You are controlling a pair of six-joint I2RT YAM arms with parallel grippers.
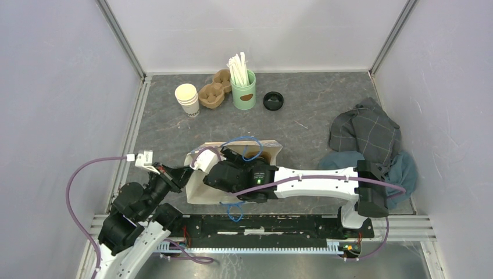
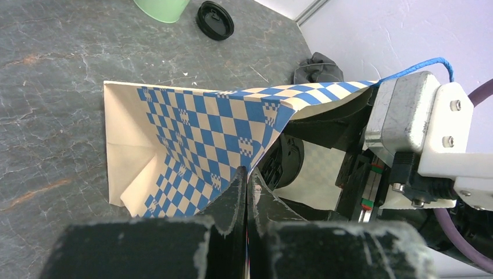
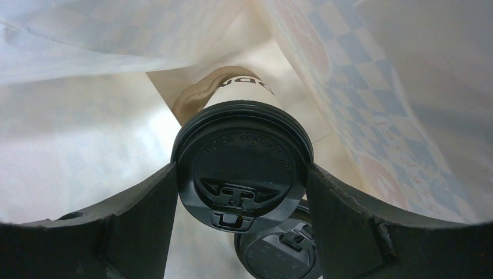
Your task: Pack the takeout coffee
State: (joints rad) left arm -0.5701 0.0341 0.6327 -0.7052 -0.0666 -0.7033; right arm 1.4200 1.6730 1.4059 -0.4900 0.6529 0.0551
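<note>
The step in hand looks like seating the cup deep in the bag. To do it well, the left arm should hold the mouth of the bag lifted and taut while the right arm eases the cup down beside what is already in there, and lets go only once its base rests on something firm. Pulling out straight along the way in would avoid snagging the paper.

On the left, the left claw (image 2: 246, 195) is closed right down, pinching the upper edge of the blue-checked paper bag (image 2: 192, 128) with no gap showing between its fingers. The bag stands upright on the grey surface (image 2: 52, 70) with its bottom down and its mouth held open.

To the right, the right claw (image 3: 241, 174) reaches inside the bag. It is open only as wide as the black lid of the takeout coffee (image 3: 241, 154), with a finger set against the lid's rim on each side, so it is holding the cup by the lid. The cup's white printed side points deeper into the bag, and its lid faces the wrist camera. Just below it sits a second black lid (image 3: 279, 253), close to the first or touching it; I cannot tell which. A brown cardboard piece (image 3: 195, 99) lies beyond the cup
</note>
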